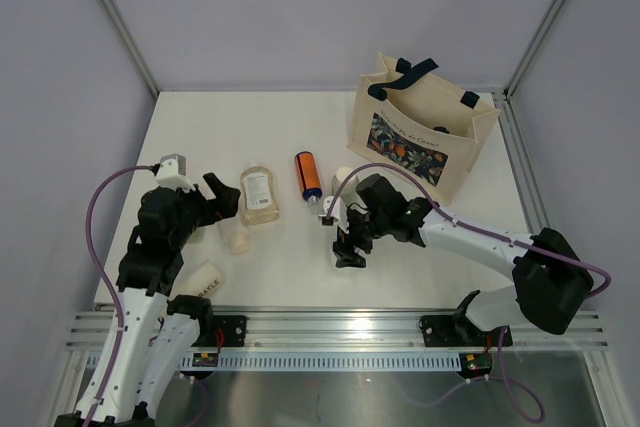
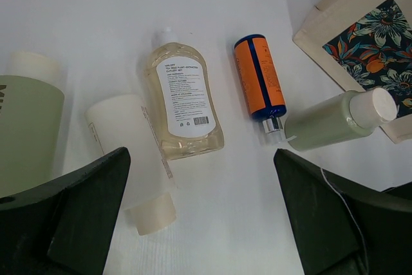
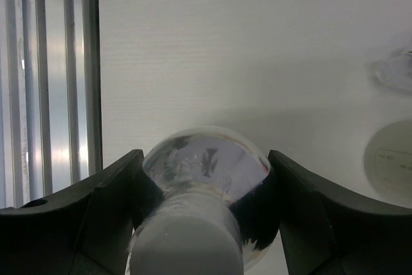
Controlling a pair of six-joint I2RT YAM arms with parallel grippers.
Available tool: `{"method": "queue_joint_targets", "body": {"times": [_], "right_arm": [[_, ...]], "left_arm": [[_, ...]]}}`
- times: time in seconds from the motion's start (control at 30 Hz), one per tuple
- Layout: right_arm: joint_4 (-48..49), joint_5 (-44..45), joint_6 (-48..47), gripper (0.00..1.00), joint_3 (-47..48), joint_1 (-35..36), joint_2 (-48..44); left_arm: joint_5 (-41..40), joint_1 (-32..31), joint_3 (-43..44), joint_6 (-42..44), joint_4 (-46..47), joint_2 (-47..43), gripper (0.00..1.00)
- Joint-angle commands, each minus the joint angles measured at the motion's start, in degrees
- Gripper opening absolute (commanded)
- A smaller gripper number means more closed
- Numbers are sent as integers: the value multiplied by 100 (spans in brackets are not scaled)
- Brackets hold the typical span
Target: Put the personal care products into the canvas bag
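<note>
Right gripper [image 1: 349, 245]: jaws clamped on silver bottle [image 3: 205, 159], over worktop [image 1: 290, 277], near half, well apart from canvas bag [image 1: 470, 152]. Prob. light, rigid, but slick & round, so hold mid-body, not cap. Left gripper [image 2: 201, 159]: jaws apart, above clear yellowish bottle [image 2: 183, 104] & cream tube [image 2: 132, 152].

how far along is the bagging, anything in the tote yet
Done: no product shows in the canvas bag from above. In hand: the right pincer is shut on a silver bottle. To go: yellowish bottle, orange tube, white tube, green bottle and second green bottle lie on the table, the open left pincer above them, plus a cream tube near the left arm.
</note>
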Motion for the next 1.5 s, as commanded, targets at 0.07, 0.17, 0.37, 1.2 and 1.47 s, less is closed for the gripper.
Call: {"method": "queue_joint_targets", "body": {"times": [0.07, 0.17, 0.37, 1.2, 1.47], "right_arm": [[-336, 186, 337, 0, 573, -31, -262], [-565, -16, 697, 0, 976, -294, -297], [-1004, -658, 1190, 0, 1926, -962, -271], [-1032, -149, 1992, 0, 7148, -5041, 1987], [-1339, 150, 1368, 0, 6692, -4998, 2708]], "left_arm": [[9, -3, -16, -137, 127, -15, 99], [18, -3, -7, -190, 118, 29, 99], [88, -3, -25, -199, 109, 64, 99], [360, -3, -112, -181, 293, 178, 99], [2325, -29, -192, -321, 1162, 793, 99]]}}
